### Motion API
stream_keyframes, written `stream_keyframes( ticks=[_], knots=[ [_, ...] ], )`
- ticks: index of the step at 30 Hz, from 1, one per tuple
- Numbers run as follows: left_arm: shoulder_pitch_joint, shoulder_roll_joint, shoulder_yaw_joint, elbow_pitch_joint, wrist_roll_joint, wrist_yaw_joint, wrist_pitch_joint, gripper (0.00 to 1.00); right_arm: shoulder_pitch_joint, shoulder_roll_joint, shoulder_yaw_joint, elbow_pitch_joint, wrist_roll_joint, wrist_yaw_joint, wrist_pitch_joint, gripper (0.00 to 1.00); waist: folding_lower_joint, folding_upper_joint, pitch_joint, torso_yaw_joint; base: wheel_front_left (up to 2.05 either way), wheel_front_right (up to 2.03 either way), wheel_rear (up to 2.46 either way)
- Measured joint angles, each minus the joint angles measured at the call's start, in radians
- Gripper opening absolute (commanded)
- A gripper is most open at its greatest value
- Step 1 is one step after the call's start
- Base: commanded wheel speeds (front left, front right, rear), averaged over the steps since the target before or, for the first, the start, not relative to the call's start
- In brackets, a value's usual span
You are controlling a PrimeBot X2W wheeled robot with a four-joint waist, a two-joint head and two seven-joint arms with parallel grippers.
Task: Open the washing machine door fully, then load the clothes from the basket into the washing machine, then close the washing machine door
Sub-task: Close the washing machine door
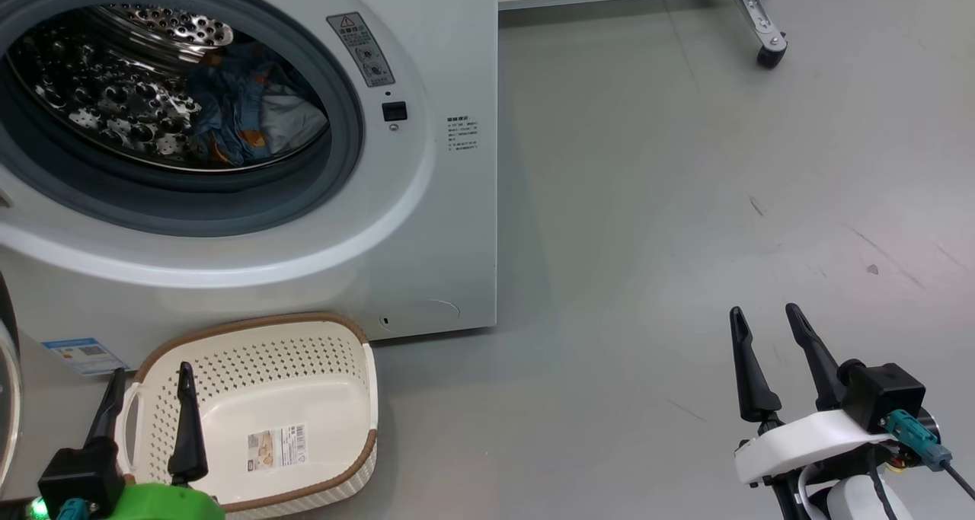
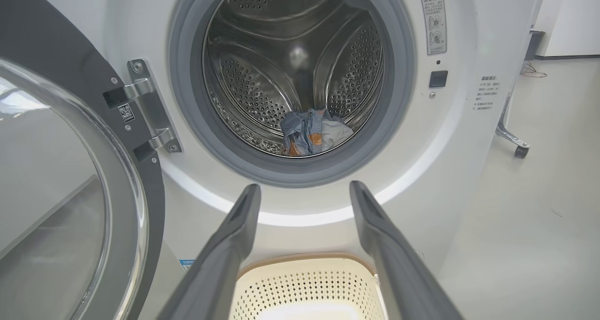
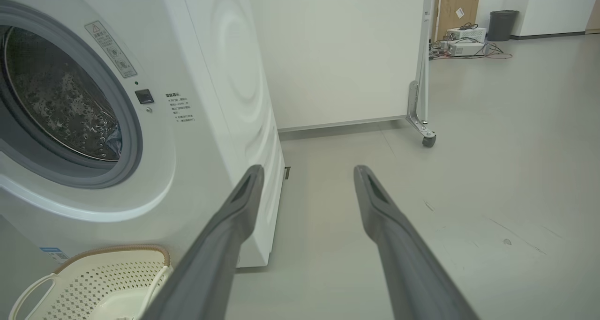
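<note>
1. The washing machine [image 1: 434,200] takes up the upper left of the head view, its mouth uncovered and the steel drum in plain sight.
2. The washing machine door [image 2: 136,179] stands swung wide on its hinge at the left of the left wrist view. Opening looks done.
3. The basket [image 1: 335,330] sits on the floor at the lower left of the head view, just in front of the machine's foot, with nothing in it but a label sticker.
4. The clothes [image 1: 244,116], a bluish bundle with orange print and a pale piece, lie low in the drum at the upper left of the head view. I'd judge loading finished and closing the door the step in hand. The next move calls for the left arm to reach the door's rim and push it round until it latches.
5. The left pincer [image 1: 151,370] hovers over the basket, fingers spread and empty, pointing towards the drum.
6. The right pincer [image 1: 763,311], at the lower right, is likewise spread and empty over bare floor, well apart from the machine.
</note>
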Motion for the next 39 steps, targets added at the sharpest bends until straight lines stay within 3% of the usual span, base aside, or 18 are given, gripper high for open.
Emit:
stream_keyframes(
  ticks=[22,39],
  knots=[
    [-0.002,-0.003,0.023,-0.019,0.0,0.008,0.0,1.0,0.0,0.002,-0.007,0.002,0.0,0.0,0.0,1.0,0.0,0.0,-0.003,0.007,-1.29,1.29,0.0],
    [0.003,-0.004,0.011,-0.024,-0.001,0.008,0.0,1.0,0.0,0.0,-0.008,0.003,-0.008,0.0,0.0,1.0,0.0,0.0,-0.022,0.017,-0.68,0.68,0.0]
  ],
)
